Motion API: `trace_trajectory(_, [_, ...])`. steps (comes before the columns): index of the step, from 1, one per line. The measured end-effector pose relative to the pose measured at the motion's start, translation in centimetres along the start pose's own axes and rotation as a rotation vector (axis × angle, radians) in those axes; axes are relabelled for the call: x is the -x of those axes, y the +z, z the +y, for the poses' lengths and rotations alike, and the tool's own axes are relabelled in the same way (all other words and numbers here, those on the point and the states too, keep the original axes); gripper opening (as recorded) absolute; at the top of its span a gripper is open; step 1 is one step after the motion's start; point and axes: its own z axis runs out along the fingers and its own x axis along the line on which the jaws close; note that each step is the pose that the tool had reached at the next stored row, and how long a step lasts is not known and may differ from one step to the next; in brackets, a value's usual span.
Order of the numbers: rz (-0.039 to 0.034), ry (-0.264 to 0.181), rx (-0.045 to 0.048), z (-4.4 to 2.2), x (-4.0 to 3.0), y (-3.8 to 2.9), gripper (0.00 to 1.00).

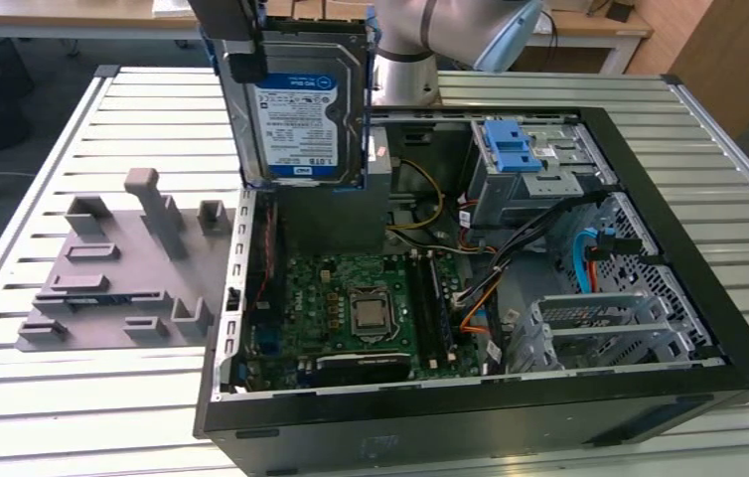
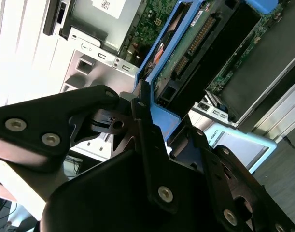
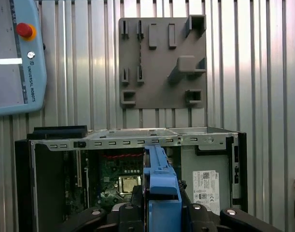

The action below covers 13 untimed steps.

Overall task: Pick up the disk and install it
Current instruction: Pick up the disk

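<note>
Here the disk [image 1: 302, 114] hung upright over the open computer case [image 1: 692, 328], blue-and-white label toward us in the exterior view, silver body framed by its blue carrier. We saw the gripper [image 2: 140, 108] closed on the carrier's upper edge, the arm [image 1: 412, 35] standing behind it; a grey fixture plate [image 1: 96, 298] lay beside the case on the slatted table [image 1: 83, 417].

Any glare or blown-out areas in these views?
Second wrist view: table slats blown out white. First wrist view: bright streaks along the slats, computer case interior in shadow. Exterior view: even light, no strong glare on the disk.
</note>
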Motion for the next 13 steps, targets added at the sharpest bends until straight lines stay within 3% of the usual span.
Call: trace_trajectory(13, [0.0, 0.0, 0.0, -2.63, 0.11, 0.02, 0.37])
